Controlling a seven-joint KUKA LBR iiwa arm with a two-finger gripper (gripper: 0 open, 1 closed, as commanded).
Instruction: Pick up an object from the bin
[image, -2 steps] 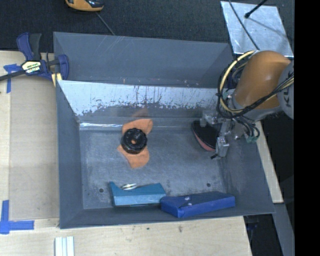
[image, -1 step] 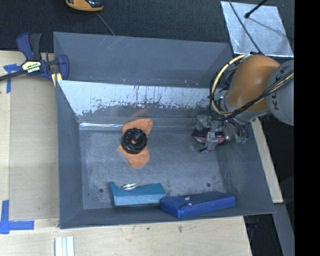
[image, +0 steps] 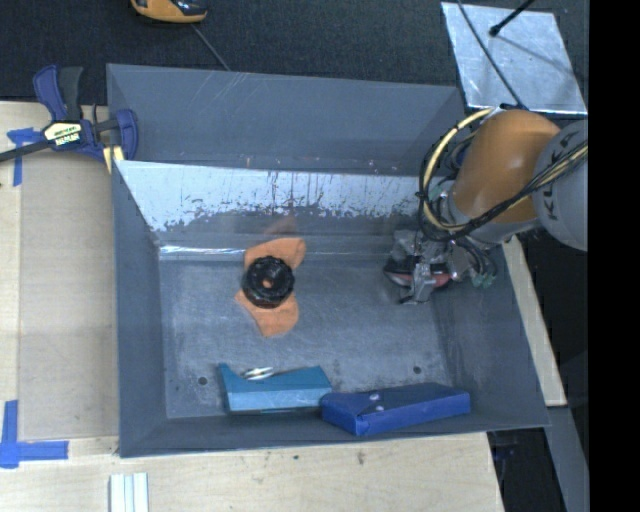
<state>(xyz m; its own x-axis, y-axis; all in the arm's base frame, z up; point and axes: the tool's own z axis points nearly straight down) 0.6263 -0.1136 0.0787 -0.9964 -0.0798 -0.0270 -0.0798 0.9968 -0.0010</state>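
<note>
Camera view: the gripper (image: 418, 279) hangs low inside the grey bin (image: 140, 330), well to the right of the orange soft piece (image: 280, 312) that lies near the middle of the floor. Under the gripper there is a dark and red object, partly hidden by it. Its wrist, beneath the orange cover (image: 505, 165), leans in from the right rim. Whether the gripper is apart or together cannot be told from this angle, and nothing can be seen between its tips.

A black round knob (image: 267, 280) sits on top of the orange piece, which sags out from under it on both sides. Below the orange piece, against the near wall, lies a flat light blue block (image: 290, 388) with a small metal ring (image: 258, 373) resting on it. To the lower right of the orange piece a dark blue block (image: 400, 408) lies tilted up the sloping wall, touching the light blue one.

No pick looks made yet. The orange piece with its knob lies apart from the walls, so it is probably the easiest to close on. The two blocks lie jammed against the slope.
</note>
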